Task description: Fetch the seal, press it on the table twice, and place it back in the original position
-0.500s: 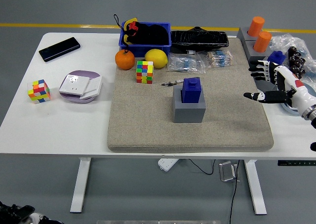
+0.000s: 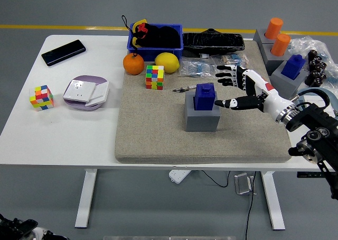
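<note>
Right robot hand (image 2: 238, 88) over the beige mat (image 2: 158, 139), fingers spread, thumb extended, holding nothing; just right of the blue seal (image 2: 204, 96), not touching. Seal sits upright in its grey holder block (image 2: 201, 118) at mat centre. Rubik's cube (image 2: 155, 76), orange (image 2: 133, 64), lemon (image 2: 167, 62) behind-left. Mat lies on the white surface (image 2: 68, 134).

White table (image 2: 79, 134) bears mat (image 2: 158, 139); phone (image 2: 63, 52).
</note>
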Controlling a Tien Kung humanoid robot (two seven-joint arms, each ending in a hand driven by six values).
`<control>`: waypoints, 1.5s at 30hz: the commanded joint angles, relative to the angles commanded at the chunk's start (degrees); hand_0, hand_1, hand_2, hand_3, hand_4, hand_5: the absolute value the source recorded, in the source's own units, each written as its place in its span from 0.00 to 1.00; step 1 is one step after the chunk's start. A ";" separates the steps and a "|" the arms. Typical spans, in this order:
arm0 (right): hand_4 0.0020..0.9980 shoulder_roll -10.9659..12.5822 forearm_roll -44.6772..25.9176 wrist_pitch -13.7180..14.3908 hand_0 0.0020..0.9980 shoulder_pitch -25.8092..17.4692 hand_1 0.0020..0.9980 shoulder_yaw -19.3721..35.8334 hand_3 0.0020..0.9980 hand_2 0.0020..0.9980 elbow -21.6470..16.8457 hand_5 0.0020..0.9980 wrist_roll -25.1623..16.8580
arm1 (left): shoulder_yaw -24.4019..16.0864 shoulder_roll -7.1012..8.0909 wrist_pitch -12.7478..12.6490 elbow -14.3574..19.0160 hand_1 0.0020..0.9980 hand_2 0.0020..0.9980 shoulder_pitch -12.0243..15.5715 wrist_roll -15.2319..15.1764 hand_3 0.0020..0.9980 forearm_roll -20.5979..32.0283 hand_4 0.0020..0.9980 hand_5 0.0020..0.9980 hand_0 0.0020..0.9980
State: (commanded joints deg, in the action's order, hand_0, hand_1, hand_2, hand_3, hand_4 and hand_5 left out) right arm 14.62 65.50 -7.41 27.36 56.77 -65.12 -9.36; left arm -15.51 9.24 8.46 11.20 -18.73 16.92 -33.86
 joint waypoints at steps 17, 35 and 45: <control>1.00 -0.99 -1.64 0.92 0.84 3.60 0.79 -5.36 0.84 0.80 6.34 0.00 -2.38 | -0.28 -0.40 0.35 0.17 0.69 0.68 -0.32 0.00 0.75 -0.96 0.67 0.27 0.72; 0.99 -1.52 -3.98 4.03 0.76 4.17 0.70 -8.90 0.77 0.71 7.94 0.00 -5.46 | -0.77 -0.67 0.42 0.07 0.69 0.68 -0.05 0.14 0.75 -1.44 0.67 0.27 0.72; 0.93 -1.93 -6.39 6.87 0.71 5.25 0.64 -11.95 0.71 0.66 10.45 0.00 -7.85 | -0.67 -0.67 0.42 0.08 0.69 0.68 -0.24 0.06 0.75 -1.39 0.67 0.27 0.72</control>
State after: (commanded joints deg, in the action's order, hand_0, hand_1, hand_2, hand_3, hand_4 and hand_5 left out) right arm 12.70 59.11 -0.54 32.60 44.83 -54.67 -17.21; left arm -16.18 8.57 8.88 11.29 -18.96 16.98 -35.26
